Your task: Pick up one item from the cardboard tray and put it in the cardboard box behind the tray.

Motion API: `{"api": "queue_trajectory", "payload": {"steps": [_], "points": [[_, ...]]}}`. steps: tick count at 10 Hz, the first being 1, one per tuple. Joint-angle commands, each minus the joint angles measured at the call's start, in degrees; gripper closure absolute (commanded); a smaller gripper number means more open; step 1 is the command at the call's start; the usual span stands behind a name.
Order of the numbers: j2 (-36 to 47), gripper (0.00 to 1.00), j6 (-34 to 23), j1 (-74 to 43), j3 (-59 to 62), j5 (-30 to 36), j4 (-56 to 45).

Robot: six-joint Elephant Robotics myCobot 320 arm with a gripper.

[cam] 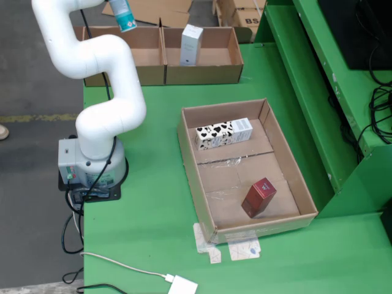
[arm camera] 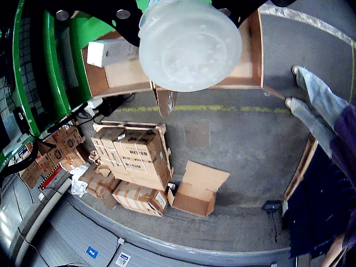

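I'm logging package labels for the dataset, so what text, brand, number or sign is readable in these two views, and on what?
"BS": stacked carton at the top edge of the fixed view; the rest is cut off.
Stacked cartons on the floor, gripper view: dark print, too blurred to read.
Blue sign on the wall, gripper view: too small to read.
Cow-patterned carton, red box, white box, held bottle: no readable text.

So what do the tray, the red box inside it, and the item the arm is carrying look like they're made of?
Tray: plain brown corrugated cardboard, matte, with shiny clear tape across its floor.
Red box: probably printed carton, dark red with a slight sheen.
Carried item: seemingly a plastic container; its base looks frosted and translucent in the wrist view, while the fixed view shows a teal body.
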Motion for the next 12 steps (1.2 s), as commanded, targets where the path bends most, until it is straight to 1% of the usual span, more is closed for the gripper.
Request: {"api": "queue_trajectory", "payload": {"steps": [1, 7, 8, 10, 11, 12], "points": [[-0.12, 1.00, 0.02, 1.27, 1.23, -1.02, 10.78], [-2.22, 1.00, -0.82, 1.21, 1.23, -0.79, 13.71], [-4.55, 1.00, -1.45, -0.70, 1.23, 0.48, 14.93], [-4.55, 1.00, -1.45, -0.70, 1.23, 0.48, 14.93], [-8.40, 1.00, -2.01, -3.27, 1.23, 2.97, 16.44], [-8.40, 1.00, -2.01, -3.27, 1.23, 2.97, 16.44]]}}
